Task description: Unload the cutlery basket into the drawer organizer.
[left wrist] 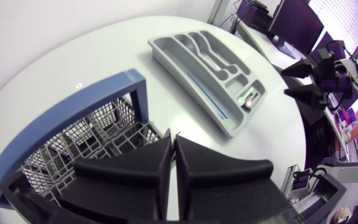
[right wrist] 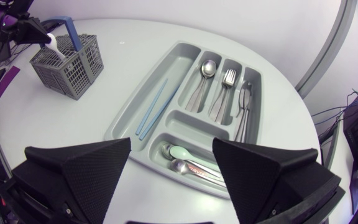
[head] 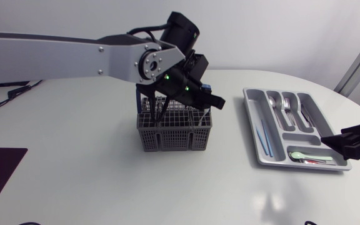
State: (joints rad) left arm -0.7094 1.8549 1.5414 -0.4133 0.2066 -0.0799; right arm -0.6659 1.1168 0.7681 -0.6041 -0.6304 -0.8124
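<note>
Your L gripper (left wrist: pixel 174 140) sits just above the cutlery basket (head: pixel 177 128), fingers pressed together. You can't tell if they pinch anything, though a pale handle (right wrist: pixel 50 43) shows right under them at the basket's rim. Your R gripper (right wrist: pixel 172 146) is spread wide and touches nothing. It hangs well away from the basket, over the drawer organizer (right wrist: pixel 176 62), which already holds spoons, forks and blue chopsticks (right wrist: pixel 151 109).

No lettering, number or sign can be read on the basket (head: pixel 174 139) or organizer (head: pixel 254 128) (nor anywhere else).
</note>
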